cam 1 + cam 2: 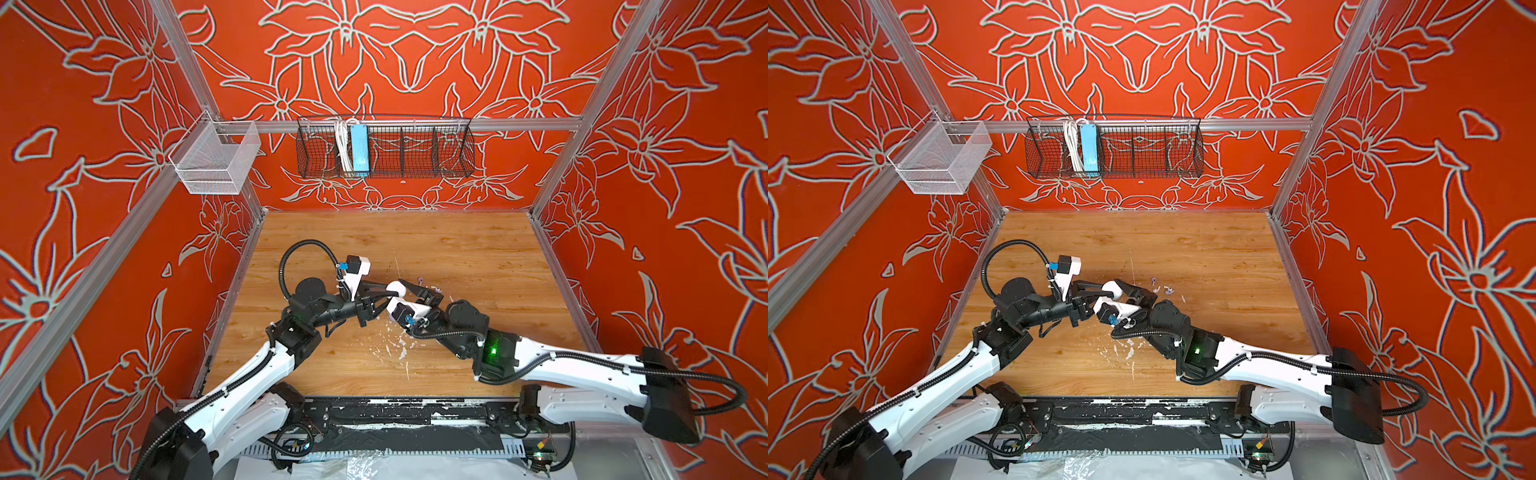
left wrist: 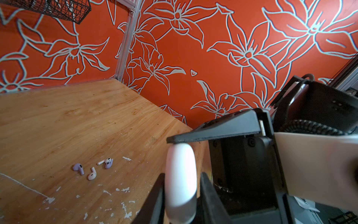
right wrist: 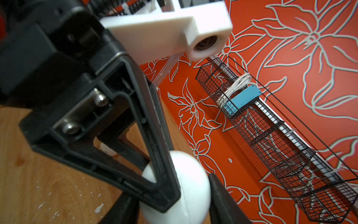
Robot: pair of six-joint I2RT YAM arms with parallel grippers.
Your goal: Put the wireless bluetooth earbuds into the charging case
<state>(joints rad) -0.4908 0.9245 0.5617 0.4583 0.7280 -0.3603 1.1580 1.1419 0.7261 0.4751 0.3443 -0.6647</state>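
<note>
A closed white charging case hangs just above the middle of the table, between both grippers; it also shows at case. My right gripper is shut on the rounded case. My left gripper straddles the broad faces of the case. One of its fingers is against the case, and a thin strip of table shows beside the other. Several earbuds lie loose on the wood beyond the case: a lavender earbud, a cream earbud and a white and lavender pair.
White chipped-paint flecks scatter over the wooden table in front of the arms. A black wire basket with a blue power strip hangs on the back rail, and a white mesh bin on the left rail. Red patterned walls enclose three sides.
</note>
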